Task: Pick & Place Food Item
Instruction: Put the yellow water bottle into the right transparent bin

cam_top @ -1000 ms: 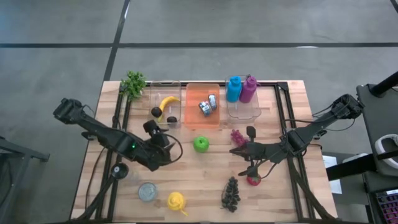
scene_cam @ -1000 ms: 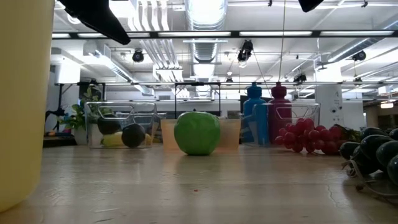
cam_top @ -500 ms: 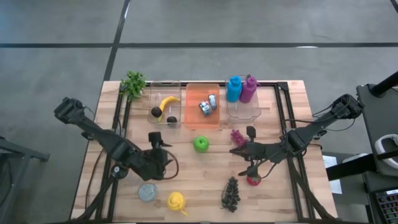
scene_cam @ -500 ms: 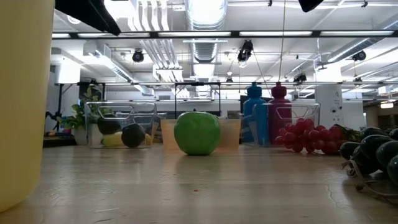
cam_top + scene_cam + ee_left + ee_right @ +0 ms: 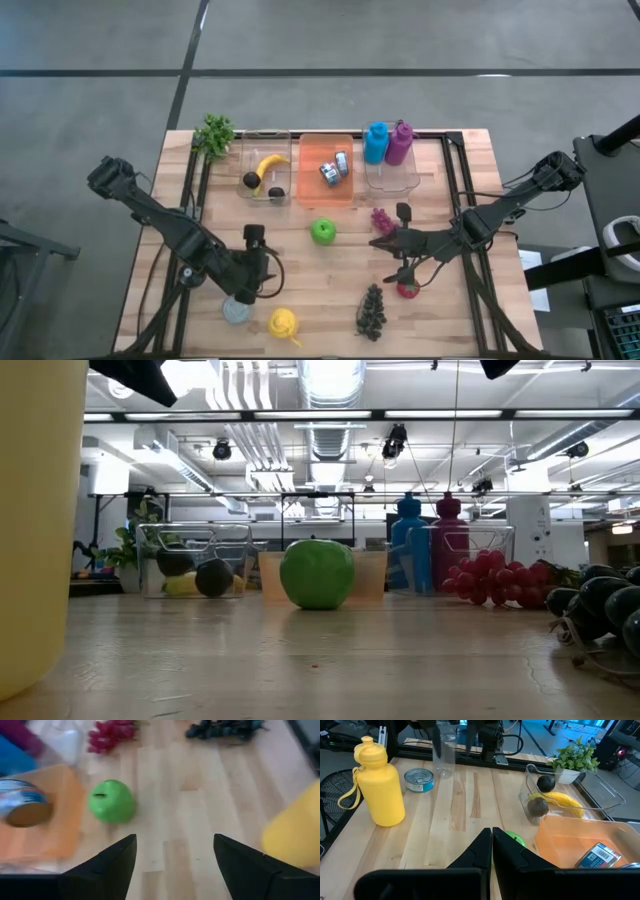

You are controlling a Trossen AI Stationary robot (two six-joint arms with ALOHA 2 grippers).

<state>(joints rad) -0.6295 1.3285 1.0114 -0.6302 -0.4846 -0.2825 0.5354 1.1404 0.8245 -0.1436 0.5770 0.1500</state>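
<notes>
A green apple (image 5: 322, 232) sits on the table's middle; it also shows in the low view (image 5: 317, 572) and the left wrist view (image 5: 111, 801). My left gripper (image 5: 262, 262) hovers open left of and nearer than the apple, above a tin can (image 5: 237, 308). Its fingers (image 5: 175, 840) point toward bare table between the apple and the yellow bottle, holding nothing. My right gripper (image 5: 378, 243) waits shut (image 5: 491, 832) right of the apple, beside the red grapes (image 5: 381, 218). Dark grapes (image 5: 371, 310) and a small red fruit (image 5: 407, 290) lie toward the near edge.
At the far edge stand a clear bin (image 5: 266, 172) with a banana and dark fruits, an orange bin (image 5: 327, 170) with cans, and a clear bin (image 5: 390, 150) with blue and purple bottles. A plant (image 5: 214, 134) stands far left. A yellow bottle (image 5: 284, 324) is near the front edge.
My left gripper has drawn back from beside the clear bin with the banana toward the table's near edge, and now hangs over the tin can. The apple and the other things have not moved.
</notes>
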